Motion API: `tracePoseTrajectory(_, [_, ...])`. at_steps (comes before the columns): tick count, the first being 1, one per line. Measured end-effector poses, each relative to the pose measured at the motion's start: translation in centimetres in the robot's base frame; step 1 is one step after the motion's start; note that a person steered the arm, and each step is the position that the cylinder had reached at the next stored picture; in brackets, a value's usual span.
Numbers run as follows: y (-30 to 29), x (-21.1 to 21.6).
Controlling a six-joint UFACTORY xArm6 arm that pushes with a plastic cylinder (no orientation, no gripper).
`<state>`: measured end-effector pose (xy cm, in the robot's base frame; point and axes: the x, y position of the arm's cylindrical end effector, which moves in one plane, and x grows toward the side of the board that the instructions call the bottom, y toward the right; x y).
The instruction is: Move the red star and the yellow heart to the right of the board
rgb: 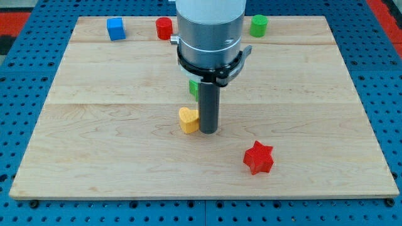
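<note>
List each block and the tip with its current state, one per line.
my tip: down on the board, touching the yellow heart's right side
yellow heart: mid-board
red star: lower right, untouched
green block: half hidden behind the rod
blue cube, red cylinder, green cylinder: top edge

No text, label, brand, number or sign can be read anywhere: the wooden board (125,94), the coloured blocks and the arm's grey housing (209,28) all show plain, unmarked surfaces.
</note>
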<state>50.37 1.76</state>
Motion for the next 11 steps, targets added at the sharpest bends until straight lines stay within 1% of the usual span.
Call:
tracePoseTrajectory(2, [10.3, -0.1])
tracePoseTrajectory(3, [14.4, 1.3])
tracePoseTrajectory(4, [15.4, 2.5])
tracePoseTrajectory(5, [11.9, 3.4])
tracePoseTrajectory(6, [11.4, 6.1])
tracePoseTrajectory(7, [8.4, 6.7])
tracePoseTrajectory(8, [4.8, 6.2])
tracePoseTrajectory(9, [2.7, 5.8])
tracePoseTrajectory(10, [1.6, 5.9])
tracePoseTrajectory(11, [4.0, 8.5])
